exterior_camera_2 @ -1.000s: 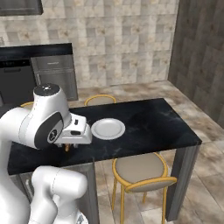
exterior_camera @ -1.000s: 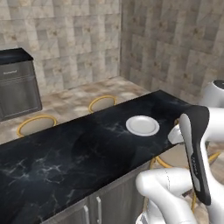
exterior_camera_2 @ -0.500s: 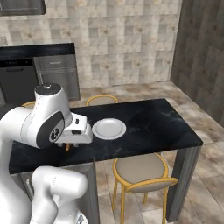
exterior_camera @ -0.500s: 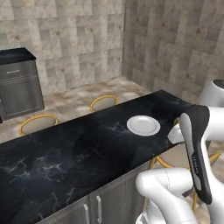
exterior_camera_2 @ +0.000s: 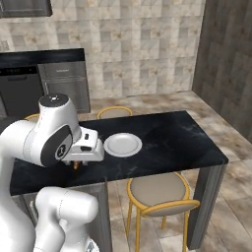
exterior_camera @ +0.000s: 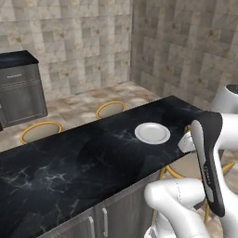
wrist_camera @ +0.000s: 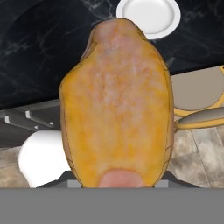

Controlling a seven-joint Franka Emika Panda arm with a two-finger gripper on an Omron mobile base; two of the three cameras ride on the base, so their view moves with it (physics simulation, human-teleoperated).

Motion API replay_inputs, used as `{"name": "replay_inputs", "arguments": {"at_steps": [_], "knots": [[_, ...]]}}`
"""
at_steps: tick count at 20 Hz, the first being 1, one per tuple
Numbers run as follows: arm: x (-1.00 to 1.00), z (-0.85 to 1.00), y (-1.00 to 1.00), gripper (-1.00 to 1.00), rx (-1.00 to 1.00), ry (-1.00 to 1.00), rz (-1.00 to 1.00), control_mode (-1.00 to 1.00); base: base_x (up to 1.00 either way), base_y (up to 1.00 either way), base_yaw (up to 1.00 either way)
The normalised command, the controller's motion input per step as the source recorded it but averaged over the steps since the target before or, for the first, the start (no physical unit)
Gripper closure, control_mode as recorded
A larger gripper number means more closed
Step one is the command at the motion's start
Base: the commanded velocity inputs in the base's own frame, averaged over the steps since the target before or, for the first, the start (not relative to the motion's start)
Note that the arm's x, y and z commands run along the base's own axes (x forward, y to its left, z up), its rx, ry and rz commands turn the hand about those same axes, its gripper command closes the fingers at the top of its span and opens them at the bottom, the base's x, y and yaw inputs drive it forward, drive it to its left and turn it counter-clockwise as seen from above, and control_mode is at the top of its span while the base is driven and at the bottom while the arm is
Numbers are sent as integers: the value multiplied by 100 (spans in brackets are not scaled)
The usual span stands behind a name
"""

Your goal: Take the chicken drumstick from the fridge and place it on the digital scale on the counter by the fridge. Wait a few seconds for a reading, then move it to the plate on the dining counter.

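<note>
— White and bare, the plate point(exterior_camera: 152, 133) lies flat on the black marble dining counter point(exterior_camera: 69, 162), toward its right end, nearer the far edge than the near one. We see nothing on it from either base camera point(exterior_camera_2: 122, 144).

— And the chicken drumstick point(wrist_camera: 117, 103)?

— We have it in the gripper point(exterior_camera_2: 76, 165). From the hand camera the golden-orange meat stands right in front of the lens, its rounded end reaching up over the lower rim of the plate point(wrist_camera: 148, 15) beyond. The finger tips themselves are hidden behind the meat, so we cannot tell how far apart they stand, only that they hold it.

— Where is it over the counter?

— From the right base camera the hand hangs at the near edge of the dining counter point(exterior_camera_2: 167, 142), just left of the plate, with a small orange bit peeking out under the white hand. It is off the plate, held above the marble.

— And our arm?

— Folded close to the body. The forearm rises steeply at the right of the left base view, the wrist bent so the hand points down and out across the counter. A yellow-rimmed stool point(exterior_camera_2: 160, 194) stands under the near edge, and two more point(exterior_camera: 110, 109) show beyond the far edge.
</note>
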Motion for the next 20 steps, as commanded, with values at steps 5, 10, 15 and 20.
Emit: {"name": "replay_inputs", "arguments": {"at_steps": [5, 10, 15, 20], "knots": [[76, -2, 29, 100, -5, 17, -1, -100, 10, 0, 0], [100, -22, 16, 100, -4, 34, 0, -100, 0, 0, 0], [100, -42, -5, 100, 4, 22, 0, -100, 0, 0, 0], [73, -85, -6, 100, 11, -12, 0, -100, 0, 0, 0]]}}
